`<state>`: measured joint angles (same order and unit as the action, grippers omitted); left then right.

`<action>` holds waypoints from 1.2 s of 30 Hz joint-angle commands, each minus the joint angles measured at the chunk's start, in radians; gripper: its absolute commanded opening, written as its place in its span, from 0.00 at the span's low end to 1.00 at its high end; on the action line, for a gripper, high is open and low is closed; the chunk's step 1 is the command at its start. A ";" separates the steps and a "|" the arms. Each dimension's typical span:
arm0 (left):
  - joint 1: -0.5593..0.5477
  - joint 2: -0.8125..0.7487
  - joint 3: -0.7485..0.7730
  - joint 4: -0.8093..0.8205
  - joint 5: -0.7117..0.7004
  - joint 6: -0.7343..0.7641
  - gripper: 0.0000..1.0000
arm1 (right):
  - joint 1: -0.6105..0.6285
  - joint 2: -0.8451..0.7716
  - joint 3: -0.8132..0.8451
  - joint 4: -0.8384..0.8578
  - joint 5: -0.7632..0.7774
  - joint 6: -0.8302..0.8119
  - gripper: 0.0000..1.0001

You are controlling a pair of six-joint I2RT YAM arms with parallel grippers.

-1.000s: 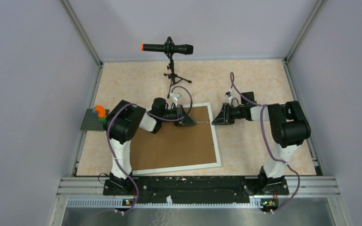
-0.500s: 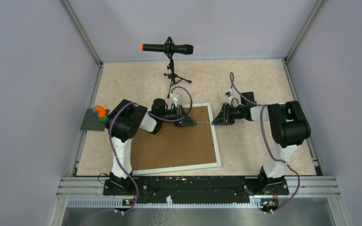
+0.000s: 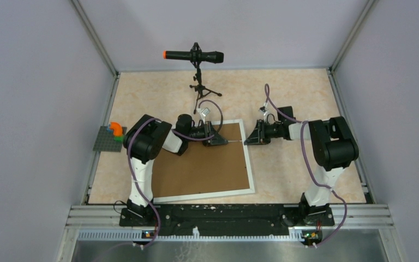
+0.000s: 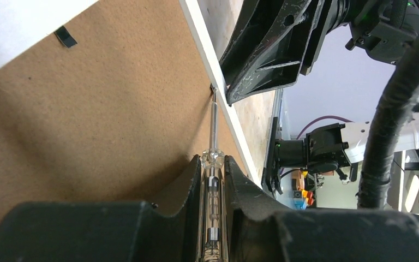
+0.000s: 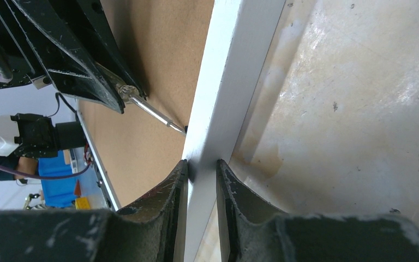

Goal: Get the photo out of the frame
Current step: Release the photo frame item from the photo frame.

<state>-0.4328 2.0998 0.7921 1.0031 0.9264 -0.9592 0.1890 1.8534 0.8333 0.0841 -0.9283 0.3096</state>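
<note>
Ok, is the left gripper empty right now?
No, the left gripper is shut on a clear-handled screwdriver whose metal tip meets the inner edge of the white frame.

Frame (image 3: 249, 164) border is seen as plain white; its backing board (image 3: 207, 169) is mid-brown with a fine fibre speckle. Counter (image 3: 294, 93) is finished in a pale peach marbled pattern. Left claw (image 3: 223, 142) and right claw (image 3: 246, 142) are matt black, scuffed pale. Screwdriver (image 4: 213, 128): clear handle, silver shaft. Cables (image 3: 304, 144) are sheathed in purple. Microphone (image 3: 196, 56) is black, orange-tipped. At the counter's left edge a grey studded plate (image 3: 102, 143) is topped with orange, green and blue blocks (image 3: 117, 130).
</note>
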 commanded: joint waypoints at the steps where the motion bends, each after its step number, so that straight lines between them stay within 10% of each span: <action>1: -0.026 0.025 0.033 0.002 -0.089 0.021 0.00 | 0.054 0.044 0.013 -0.029 0.011 -0.041 0.21; 17: 0.013 -0.192 -0.080 -0.085 -0.017 0.078 0.00 | 0.037 0.066 0.041 -0.083 0.089 -0.061 0.19; 36: 0.024 -0.072 -0.027 -0.088 -0.051 0.100 0.00 | 0.036 0.061 0.043 -0.108 0.069 -0.071 0.19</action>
<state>-0.4065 2.0060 0.7429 0.8974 0.8970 -0.8875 0.2008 1.8771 0.8791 0.0170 -0.9291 0.2893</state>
